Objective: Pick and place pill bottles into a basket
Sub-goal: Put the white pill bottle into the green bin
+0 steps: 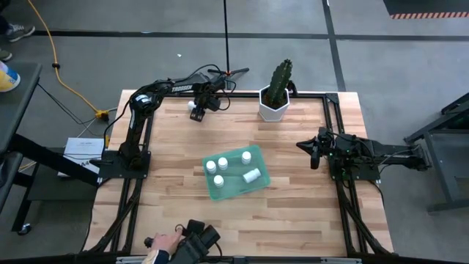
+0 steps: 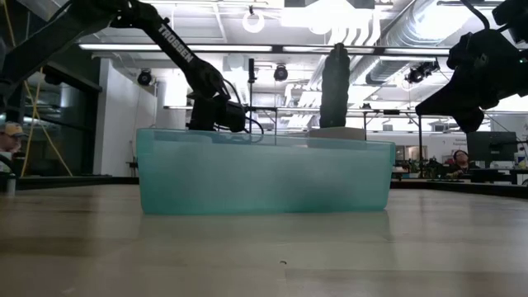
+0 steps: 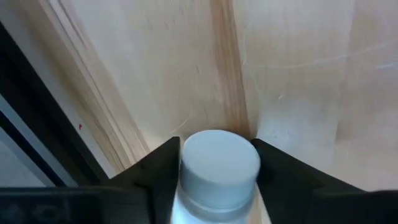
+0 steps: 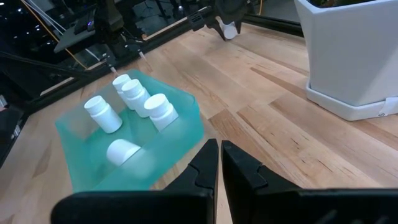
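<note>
Currently the basket (image 1: 236, 188), at centre frame in the high view, holds five pill bottles (image 1: 251, 174). Right tool (image 1: 314, 155), centre right, waits with jaws together. Upper left, left tool (image 1: 196, 111) clamps a sixth bottle (image 3: 219, 163) on the counter (image 1: 293, 213); next: lift, carry to basket.

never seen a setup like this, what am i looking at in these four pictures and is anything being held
Two robot arms work at a wooden table. One picture looks straight down from above, one looks level across the tabletop, and two come from cameras on the arms' wrists. In the middle lies a green basket with five pill bottles in it; a potted cactus stands at the far edge. The left gripper, at the far edge, has its fingers around another bottle. The right gripper waits shut and empty at the right side. A person's hand shows at the near edge.
</note>
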You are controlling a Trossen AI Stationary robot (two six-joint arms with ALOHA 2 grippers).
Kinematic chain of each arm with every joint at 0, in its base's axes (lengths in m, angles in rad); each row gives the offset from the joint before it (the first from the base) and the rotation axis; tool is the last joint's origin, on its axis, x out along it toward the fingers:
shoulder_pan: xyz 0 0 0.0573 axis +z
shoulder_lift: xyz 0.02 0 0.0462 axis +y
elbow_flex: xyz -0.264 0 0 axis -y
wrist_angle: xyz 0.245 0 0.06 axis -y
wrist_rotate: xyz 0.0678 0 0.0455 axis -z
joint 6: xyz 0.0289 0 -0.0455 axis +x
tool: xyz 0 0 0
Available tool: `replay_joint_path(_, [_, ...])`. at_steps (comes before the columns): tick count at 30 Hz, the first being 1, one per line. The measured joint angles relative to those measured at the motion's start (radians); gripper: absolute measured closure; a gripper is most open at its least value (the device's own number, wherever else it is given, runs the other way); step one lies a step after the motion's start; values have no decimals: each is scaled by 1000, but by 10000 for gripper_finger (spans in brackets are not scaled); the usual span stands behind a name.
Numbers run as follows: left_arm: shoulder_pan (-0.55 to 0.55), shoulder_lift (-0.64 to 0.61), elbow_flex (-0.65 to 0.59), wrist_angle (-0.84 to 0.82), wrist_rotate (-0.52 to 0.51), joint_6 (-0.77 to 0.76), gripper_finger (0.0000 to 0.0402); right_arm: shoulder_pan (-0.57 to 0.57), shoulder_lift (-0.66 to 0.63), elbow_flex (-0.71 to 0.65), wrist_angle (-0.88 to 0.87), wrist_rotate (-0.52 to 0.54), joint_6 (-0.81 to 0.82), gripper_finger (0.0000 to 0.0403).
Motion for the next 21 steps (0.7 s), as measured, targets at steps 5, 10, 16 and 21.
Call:
replay_joint_path(5, [-1, 0, 0, 3, 0, -8, 208, 0, 0, 0, 0, 0, 0, 391])
replay_joint_path(10, [-20, -1, 0, 0, 1, -103, 208, 0, 0, 0, 0, 0, 0, 391])
replay_joint_path(16, [-58, -4, 2, -32, 29, -177, 208, 0, 0, 0, 0, -20, -1, 391])
replay_joint_path(21, [-100, -4, 52, -95, 104, -274, 208, 0, 0, 0, 0, -45, -2, 391])
